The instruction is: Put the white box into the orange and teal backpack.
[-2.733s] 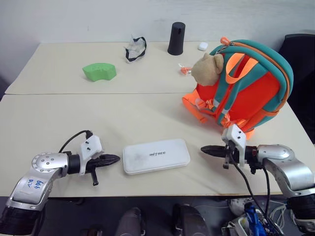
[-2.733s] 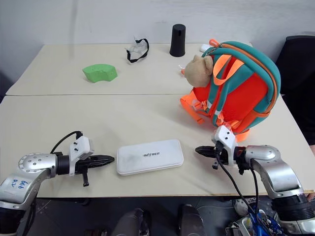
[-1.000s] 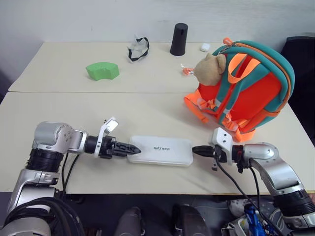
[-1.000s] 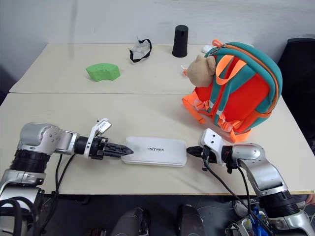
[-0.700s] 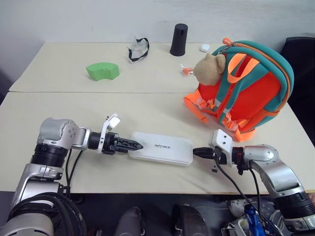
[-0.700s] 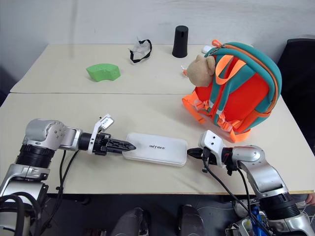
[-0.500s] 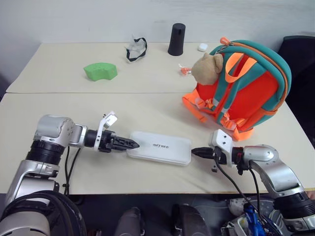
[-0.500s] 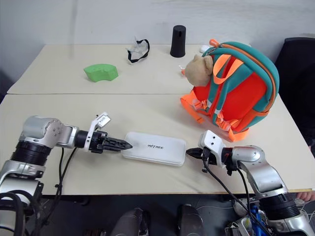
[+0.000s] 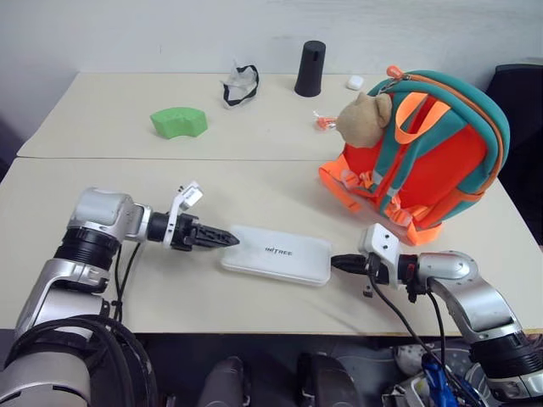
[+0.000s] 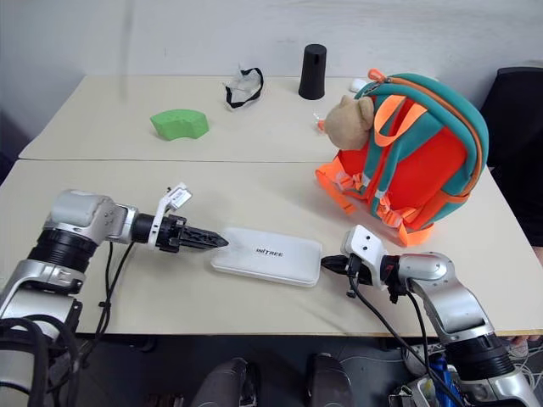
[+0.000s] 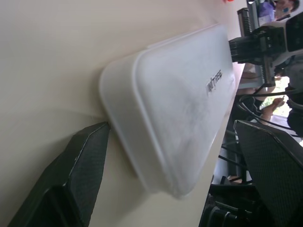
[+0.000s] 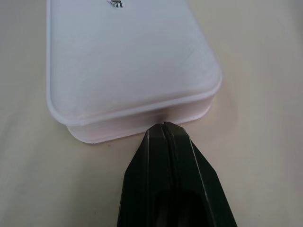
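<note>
The white box lies flat near the table's front edge, grey lettering on top. My left gripper is at the box's left end; in the left wrist view its fingers stand wide open on either side of the box's short end. My right gripper is shut, and its tip touches the right end of the box. The orange and teal backpack stands upright at the back right with a tan plush bear on its front, apart from both grippers.
On the far table are a green curved block, a crumpled wrapper with a black strap, a black cup, a tiny white case and a small orange item. A dark chair stands at the right.
My left gripper has shifted slightly toward the far corner of the box's left end and its wrist has rolled. The right gripper has moved left to the box, and the box has turned.
</note>
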Robot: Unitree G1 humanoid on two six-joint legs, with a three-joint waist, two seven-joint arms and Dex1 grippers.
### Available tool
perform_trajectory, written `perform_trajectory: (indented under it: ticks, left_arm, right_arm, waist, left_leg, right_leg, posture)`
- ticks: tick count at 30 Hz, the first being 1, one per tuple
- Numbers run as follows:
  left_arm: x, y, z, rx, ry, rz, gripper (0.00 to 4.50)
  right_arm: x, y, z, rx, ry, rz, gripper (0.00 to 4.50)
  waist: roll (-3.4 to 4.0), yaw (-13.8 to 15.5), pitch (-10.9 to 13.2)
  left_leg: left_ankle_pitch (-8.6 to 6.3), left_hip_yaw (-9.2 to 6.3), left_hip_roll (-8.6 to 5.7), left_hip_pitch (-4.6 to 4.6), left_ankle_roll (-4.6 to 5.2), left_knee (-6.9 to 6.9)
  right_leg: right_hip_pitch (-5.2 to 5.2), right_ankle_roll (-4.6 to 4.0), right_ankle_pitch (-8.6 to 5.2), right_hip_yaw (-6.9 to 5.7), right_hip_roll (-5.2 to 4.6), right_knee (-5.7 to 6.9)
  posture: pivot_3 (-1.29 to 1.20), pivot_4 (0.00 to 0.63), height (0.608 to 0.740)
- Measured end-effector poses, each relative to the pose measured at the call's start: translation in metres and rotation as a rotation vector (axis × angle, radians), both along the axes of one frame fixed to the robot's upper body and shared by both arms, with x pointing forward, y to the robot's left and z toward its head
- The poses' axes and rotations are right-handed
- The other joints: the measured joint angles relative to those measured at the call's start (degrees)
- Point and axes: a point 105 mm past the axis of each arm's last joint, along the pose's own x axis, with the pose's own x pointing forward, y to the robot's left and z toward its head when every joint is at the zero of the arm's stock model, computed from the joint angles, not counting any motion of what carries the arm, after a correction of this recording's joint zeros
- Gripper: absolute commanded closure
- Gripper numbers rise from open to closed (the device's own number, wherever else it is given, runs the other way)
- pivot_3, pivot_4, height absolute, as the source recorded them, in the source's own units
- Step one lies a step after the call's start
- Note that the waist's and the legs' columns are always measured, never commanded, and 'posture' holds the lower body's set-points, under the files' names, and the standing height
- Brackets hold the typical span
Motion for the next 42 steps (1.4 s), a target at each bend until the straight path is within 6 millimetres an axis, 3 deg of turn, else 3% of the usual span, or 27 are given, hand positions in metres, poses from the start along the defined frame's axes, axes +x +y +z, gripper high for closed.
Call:
perform_trajectory:
  ticks: [9,15,18,26,30,34,36,40,42]
  left_arm:
    - [-0.002,-0.034,0.000,-0.032,0.038,-0.072,0.08]
    - [-0.002,-0.035,0.002,-0.004,0.029,-0.108,0.08]
    - [-0.001,-0.036,0.005,-0.008,0.021,-0.124,0.68]
    - [0.000,-0.039,0.013,-0.069,0.018,-0.152,2.99]
    - [-0.002,-0.039,0.018,-0.114,-0.037,-0.176,3.18]
    - [-0.012,-0.022,0.022,-0.186,-0.104,-0.161,3.18]
    - [-0.018,-0.015,0.032,-0.223,-0.190,-0.158,3.18]
    - [-0.038,0.000,0.052,-0.278,-0.391,-0.164,3.18]
    - [-0.051,0.006,0.063,-0.300,-0.484,-0.159,3.18]
  right_arm:
    - [0.000,0.002,0.000,0.008,-0.002,-0.004,4.50]
    - [-0.001,0.002,-0.005,0.014,-0.001,-0.018,4.50]
    - [-0.002,0.003,-0.006,0.016,-0.008,-0.021,4.50]
    - [-0.003,0.002,-0.004,0.019,-0.022,-0.032,4.50]
    - [-0.007,0.005,-0.007,0.019,-0.017,-0.027,4.50]
    - [-0.018,0.009,-0.007,0.048,-0.001,-0.018,4.50]
    - [-0.019,0.003,0.003,0.096,0.002,-0.058,4.50]
    - [-0.017,-0.030,0.034,0.215,0.010,-0.190,3.68]
    - [-0.018,-0.048,0.052,0.284,0.021,-0.239,2.96]
  waist:
    - [-0.02,-0.1,0.0]
    - [-0.06,-0.3,0.0]
    - [-0.06,-0.3,0.0]
    - [-0.10,-0.3,0.0]
    - [-0.10,-0.5,0.0]
    - [-0.10,-0.5,0.0]
    - [-0.11,-0.3,0.0]
    - [-0.10,-0.2,0.1]
    - [-0.10,-0.2,0.0]
  left_leg:
    - [0.01,0.00,0.02,-0.01,0.00,0.01]
    - [0.01,0.00,0.05,-0.01,-0.02,0.01]
    - [0.01,0.00,0.05,0.00,-0.02,0.01]
    - [0.01,0.01,0.05,0.02,-0.02,0.03]
    - [0.00,0.02,0.10,0.02,-0.04,0.02]
    - [-0.03,-0.02,0.22,-0.05,-0.11,0.02]
    - [-0.03,-0.02,0.17,-0.06,-0.10,0.05]
    - [-0.06,-0.13,0.17,-0.05,-0.06,0.02]
    - [-0.06,-0.22,0.19,-0.05,-0.07,0.02]
  right_leg:
    - [0.00,0.02,0.01,0.00,0.03,0.02]
    - [-0.01,0.02,0.00,0.00,0.07,0.19]
    - [-0.02,0.02,0.00,0.01,0.08,0.18]
    - [0.00,0.02,0.00,0.02,0.06,0.12]
    - [-0.03,0.02,0.00,0.06,0.00,0.20]
    - [-0.06,-0.02,-0.02,0.04,-0.04,0.23]
    - [-0.06,-0.02,-0.02,0.05,-0.07,0.21]
    - [0.02,-0.01,-0.01,0.03,-0.20,-0.11]
    - [0.08,-0.02,-0.01,-0.03,-0.19,-0.19]
  posture:
    - [0.00,0.150,0.740]
    - [0.00,0.150,0.740]
    - [0.00,0.150,0.740]
    - [0.00,0.150,0.740]
    - [0.00,0.150,0.740]
    - [0.00,0.150,0.740]
    - [0.00,0.150,0.740]
    - [0.00,0.150,0.740]
    - [0.00,0.150,0.740]
